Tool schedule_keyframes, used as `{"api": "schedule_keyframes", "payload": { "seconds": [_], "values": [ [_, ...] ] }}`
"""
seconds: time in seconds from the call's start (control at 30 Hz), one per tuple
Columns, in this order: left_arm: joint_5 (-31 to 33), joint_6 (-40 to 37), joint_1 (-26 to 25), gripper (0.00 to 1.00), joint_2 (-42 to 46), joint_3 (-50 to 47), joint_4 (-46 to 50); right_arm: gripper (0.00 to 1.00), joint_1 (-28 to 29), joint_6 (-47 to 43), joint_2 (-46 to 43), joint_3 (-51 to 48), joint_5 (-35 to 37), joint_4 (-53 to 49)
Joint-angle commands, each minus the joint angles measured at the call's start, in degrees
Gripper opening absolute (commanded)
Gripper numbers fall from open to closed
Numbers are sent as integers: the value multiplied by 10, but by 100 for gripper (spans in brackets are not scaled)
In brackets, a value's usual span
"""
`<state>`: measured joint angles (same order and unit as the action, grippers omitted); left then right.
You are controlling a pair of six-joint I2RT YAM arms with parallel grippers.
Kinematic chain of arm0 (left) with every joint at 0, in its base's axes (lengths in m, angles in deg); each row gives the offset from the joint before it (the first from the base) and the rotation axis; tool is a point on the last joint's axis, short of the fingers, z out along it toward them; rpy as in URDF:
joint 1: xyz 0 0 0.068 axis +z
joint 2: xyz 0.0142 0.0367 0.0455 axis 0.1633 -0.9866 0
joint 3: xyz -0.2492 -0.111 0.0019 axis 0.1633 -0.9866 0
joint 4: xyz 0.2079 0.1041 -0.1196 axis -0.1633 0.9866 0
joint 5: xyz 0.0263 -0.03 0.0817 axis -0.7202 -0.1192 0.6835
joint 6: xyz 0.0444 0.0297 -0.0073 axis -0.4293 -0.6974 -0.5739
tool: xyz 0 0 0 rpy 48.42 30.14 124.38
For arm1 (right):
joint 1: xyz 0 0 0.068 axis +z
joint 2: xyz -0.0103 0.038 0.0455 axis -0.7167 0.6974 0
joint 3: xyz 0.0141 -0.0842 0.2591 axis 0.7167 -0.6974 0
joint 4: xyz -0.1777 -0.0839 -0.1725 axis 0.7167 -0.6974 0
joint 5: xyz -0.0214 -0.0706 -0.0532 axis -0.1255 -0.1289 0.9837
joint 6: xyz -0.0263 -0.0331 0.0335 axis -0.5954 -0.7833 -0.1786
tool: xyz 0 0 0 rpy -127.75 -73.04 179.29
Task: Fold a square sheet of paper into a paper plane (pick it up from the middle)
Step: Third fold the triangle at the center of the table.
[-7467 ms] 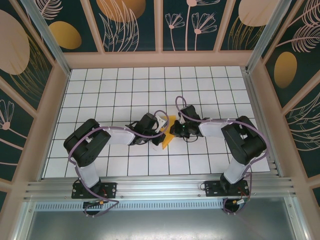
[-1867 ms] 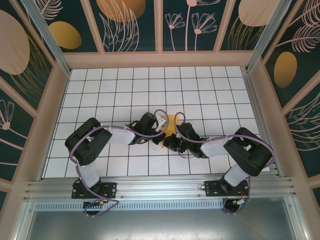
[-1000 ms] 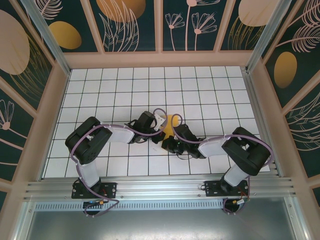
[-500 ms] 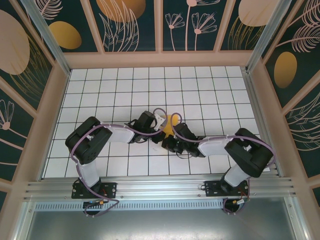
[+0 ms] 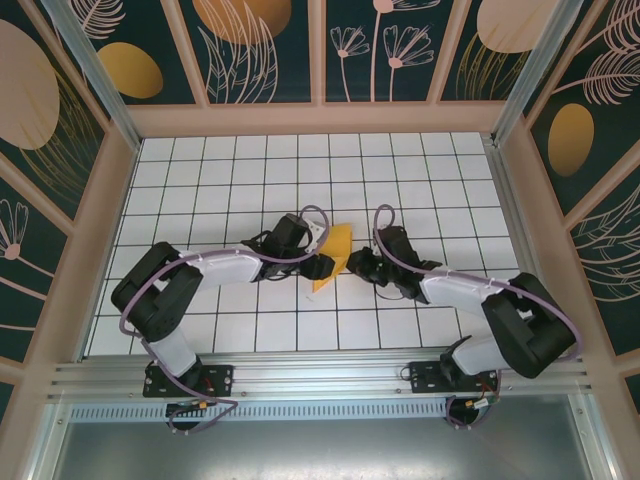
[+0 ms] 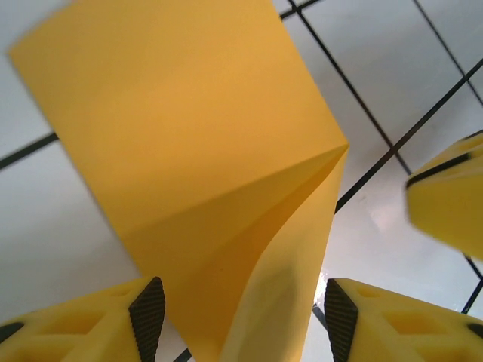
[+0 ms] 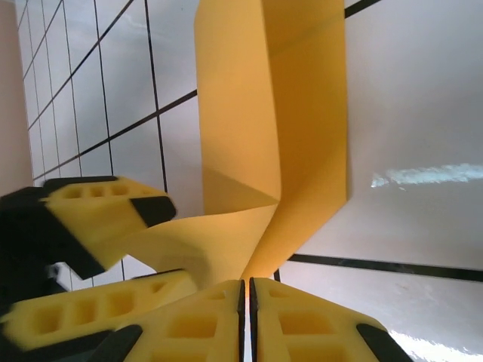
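The square sheet of paper (image 5: 334, 252) is a folded orange-yellow shape standing up from the tiled floor (image 5: 250, 190) between both grippers. My right gripper (image 7: 247, 305) is shut on nothing, its pads pressed flat together. It comes in from the paper's right side (image 5: 351, 263). My left gripper (image 6: 243, 323) is open, with a curled flap of the paper (image 6: 196, 136) running loosely between its pads. It stands at the paper's left side (image 5: 320, 264). Its fingers (image 7: 106, 215) show left of the sheet in the right wrist view.
The white tiled floor is boxed in by tan walls (image 5: 320, 118) at the back and on both sides. An aluminium rail (image 5: 320, 375) runs along the near edge, with both arm bases on it. A right finger (image 6: 447, 202) shows blurred at the left wrist view's right edge.
My left gripper has opened and let go of the paper. The right arm has swung out to the right, clear of the paper, which now shows more fully between the grippers.
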<state>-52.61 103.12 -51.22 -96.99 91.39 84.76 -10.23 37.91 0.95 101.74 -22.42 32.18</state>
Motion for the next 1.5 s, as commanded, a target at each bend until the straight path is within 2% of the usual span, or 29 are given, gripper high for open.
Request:
{"api": "schedule_keyframes", "payload": {
  "seconds": [0.0,0.13,0.27,0.43,0.63,0.7,0.87,1.2,1.47],
  "values": [
    [46,20,8,60,39,15,29,14,1,-19,29,30,-37,25],
    [39,27,14,56,65,9,36,13,8,-22,61,55,-44,30],
    [1,36,14,32,87,5,33,12,14,-30,100,84,-50,26],
    [-95,42,14,20,92,-1,15,12,13,-30,145,107,-51,37],
    [-56,55,14,11,38,4,7,11,10,-40,177,126,-38,14],
    [-39,57,14,10,20,8,0,11,10,-40,179,124,-37,12],
    [-42,52,15,8,-28,21,-17,10,8,-43,184,122,-33,5],
    [-13,32,15,7,-76,34,-26,10,7,-42,190,122,-32,4],
    [2,24,16,5,-91,12,-33,11,10,-41,132,109,-22,-21]
  ]
}}
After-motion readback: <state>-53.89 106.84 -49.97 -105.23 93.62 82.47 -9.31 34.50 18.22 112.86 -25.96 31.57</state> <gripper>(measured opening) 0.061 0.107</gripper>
